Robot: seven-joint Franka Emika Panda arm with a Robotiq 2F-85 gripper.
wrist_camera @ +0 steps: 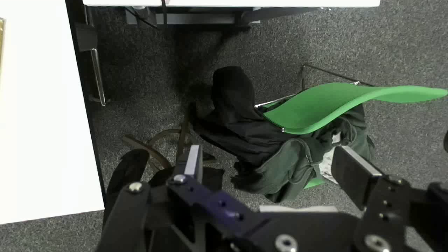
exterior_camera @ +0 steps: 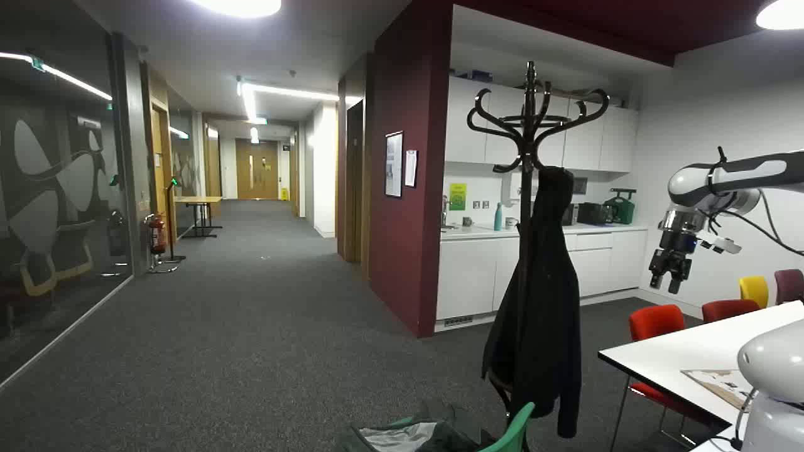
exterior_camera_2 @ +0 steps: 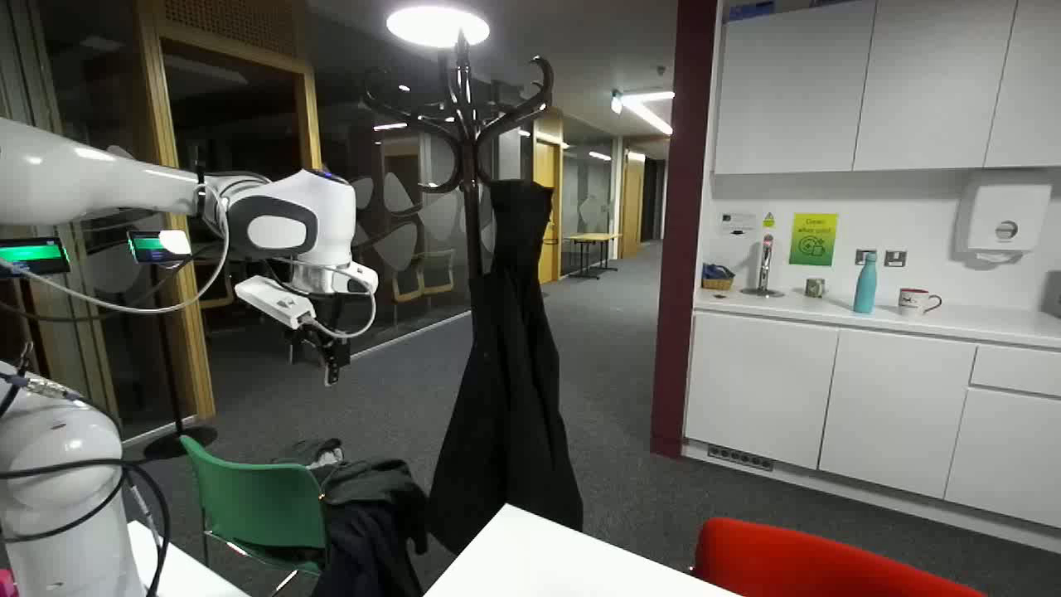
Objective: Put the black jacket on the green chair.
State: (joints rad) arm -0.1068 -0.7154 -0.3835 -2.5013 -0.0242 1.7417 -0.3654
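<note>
The black jacket (exterior_camera: 551,301) is hanging on the coat stand (exterior_camera: 530,135); the gripper (exterior_camera: 665,282) is hovering apart, spread, empty. If the jacket is snagging above, where seeing is difficult, pulling could be toppling the stand; clothes (wrist_camera: 290,164) lying on the green chair (exterior_camera_2: 261,497) could be causing slipping.

Turquoise bottle (exterior_camera_2: 864,284) beside a white mug (exterior_camera_2: 913,302) on the counter (exterior_camera_2: 995,322), beneath white cabinets (exterior_camera_2: 792,95)
</note>
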